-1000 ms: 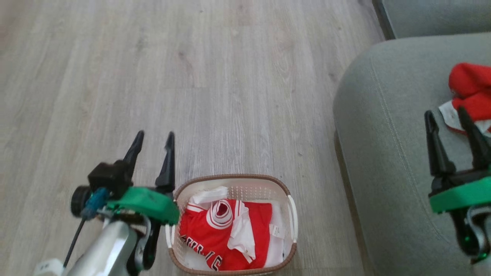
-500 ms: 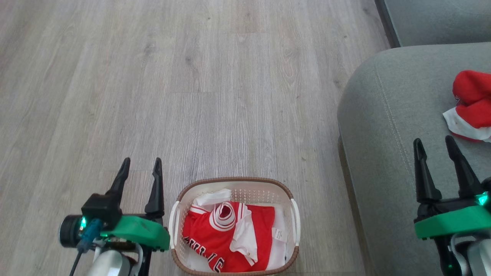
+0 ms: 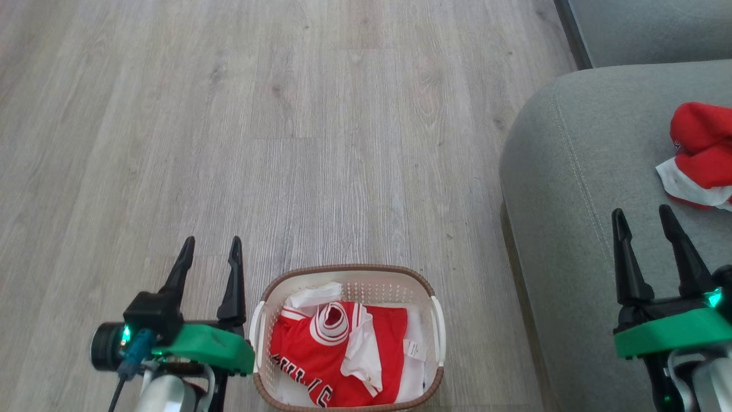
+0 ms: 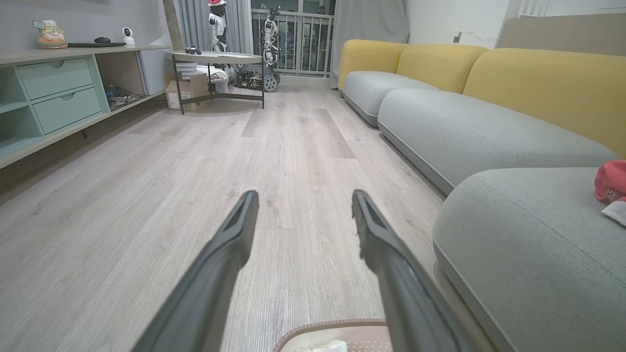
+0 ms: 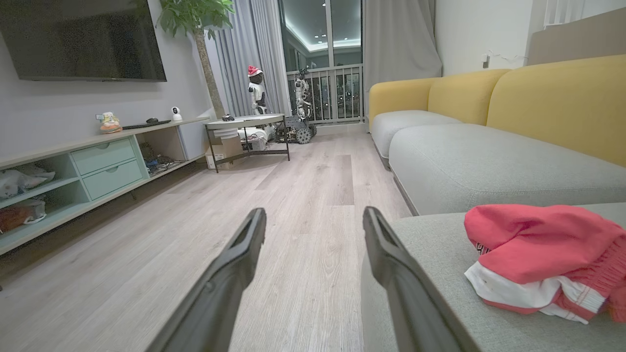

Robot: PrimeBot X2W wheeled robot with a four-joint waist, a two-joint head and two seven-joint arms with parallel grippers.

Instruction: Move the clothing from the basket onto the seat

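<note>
Retracted right gripper (image 3: pixel 640 212), spread and empty like left gripper (image 3: pixel 211 240), off garment (image 3: pixel 700 149) on seat (image 3: pixel 572 200), leaving jersey (image 3: pixel 320 355) in basket (image 3: pixel 343 268) next.

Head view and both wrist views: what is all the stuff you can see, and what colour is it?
garment in the basket: one, red with white trim, crumpled inside it
garment on the seat: one, red and white, bunched on it
basket: one, white with brown rim, on the floor
seat: one, grey-green, right of the basket
floor: one, pale wood, everywhere underneath
sofa backs: several, yellow, behind the grey cushions
television: one, black, on the wall
drawers: two, mint green, below the television
plant: one, green, beside the television
left gripper: one, black and green, open, left of the basket
right gripper: one, black and green, open, above the seat
</note>
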